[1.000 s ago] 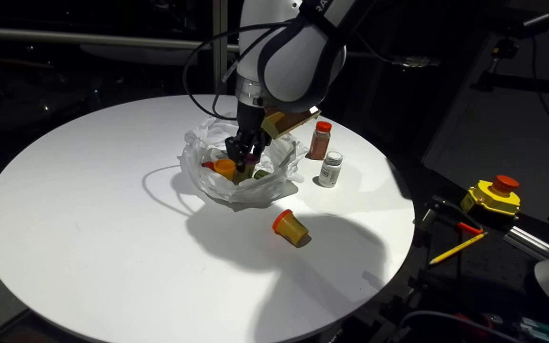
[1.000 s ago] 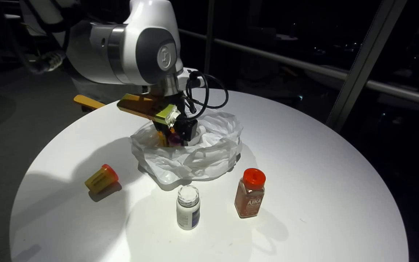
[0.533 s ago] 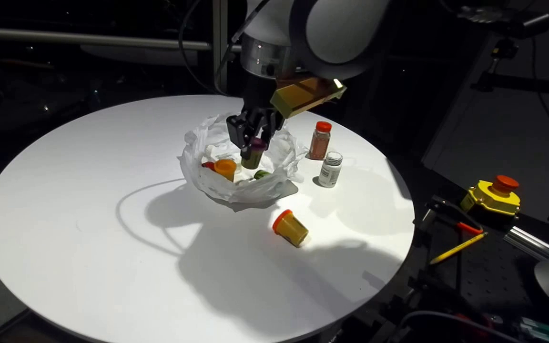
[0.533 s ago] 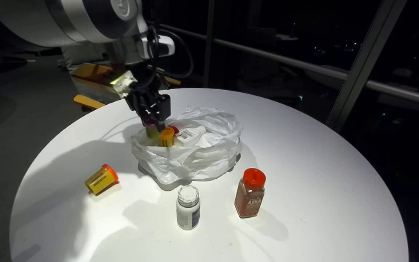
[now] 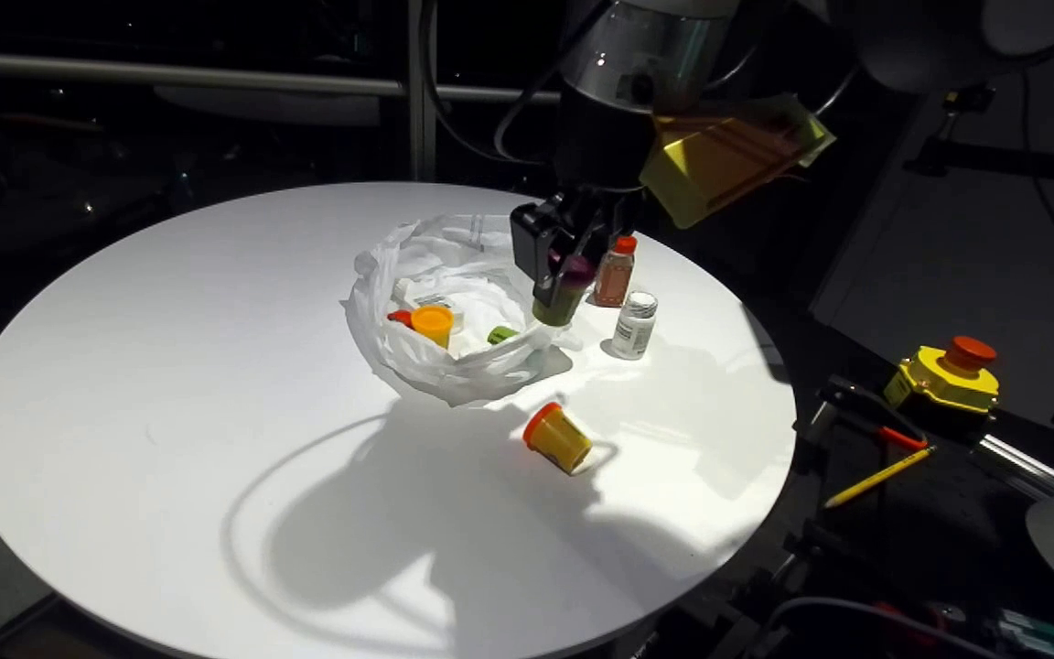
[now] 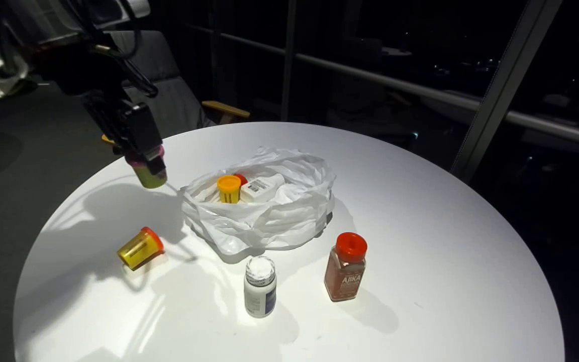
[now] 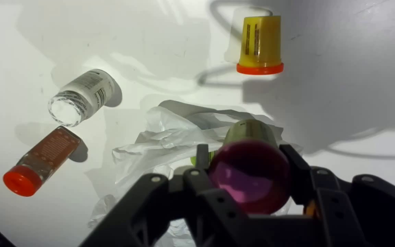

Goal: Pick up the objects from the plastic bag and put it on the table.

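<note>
Purple-lidded tub (image 7: 250,169) pinched by the hand (image 7: 246,157); red bottle (image 6: 345,276) reads AJIKA only in an exterior view

The gripper (image 7: 246,159) was black, its angular, jointed fingers (image 7: 295,171) dotted with round metal screw heads (image 7: 155,178) and small dark holes (image 7: 231,214). Above the gripper came a black wrist section (image 5: 598,142), then a shiny silver collar (image 5: 641,55). A boxy, amber-coloured housing (image 5: 719,169) jutted out above and to one side of the gripper. Dark cables (image 6: 145,83) curved over the gripper, and well above it showed a smooth, off-white, round-edged shell (image 5: 1044,23).
</note>
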`<state>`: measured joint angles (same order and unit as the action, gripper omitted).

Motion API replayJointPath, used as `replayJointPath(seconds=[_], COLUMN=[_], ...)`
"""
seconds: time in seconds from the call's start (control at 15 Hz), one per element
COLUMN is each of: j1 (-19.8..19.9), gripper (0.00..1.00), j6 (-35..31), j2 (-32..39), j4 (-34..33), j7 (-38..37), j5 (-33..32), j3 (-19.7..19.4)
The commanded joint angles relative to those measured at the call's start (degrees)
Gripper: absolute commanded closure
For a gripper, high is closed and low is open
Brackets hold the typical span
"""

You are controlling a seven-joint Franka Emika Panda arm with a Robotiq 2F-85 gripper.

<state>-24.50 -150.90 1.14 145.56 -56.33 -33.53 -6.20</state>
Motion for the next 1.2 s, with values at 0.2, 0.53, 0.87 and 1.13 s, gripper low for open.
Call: replayJointPath(seconds=[0.2, 0.53, 0.87, 1.13], j1=[17.74, 24.33, 25.90, 20.81], gripper=[0.72, 0.72, 0.72, 0.72], j6=[-4.33, -2.62, -1.44, -21.35], j2=[-2.78, -1.07, -1.49, 11.28], j4=[7.84, 6.01, 5.60, 8.98], j7=[24.09, 44.39, 53.01, 43.90], j5=[18.13, 31.43, 34.51, 33.45], j3=[1.60, 1.53, 1.58, 7.20])
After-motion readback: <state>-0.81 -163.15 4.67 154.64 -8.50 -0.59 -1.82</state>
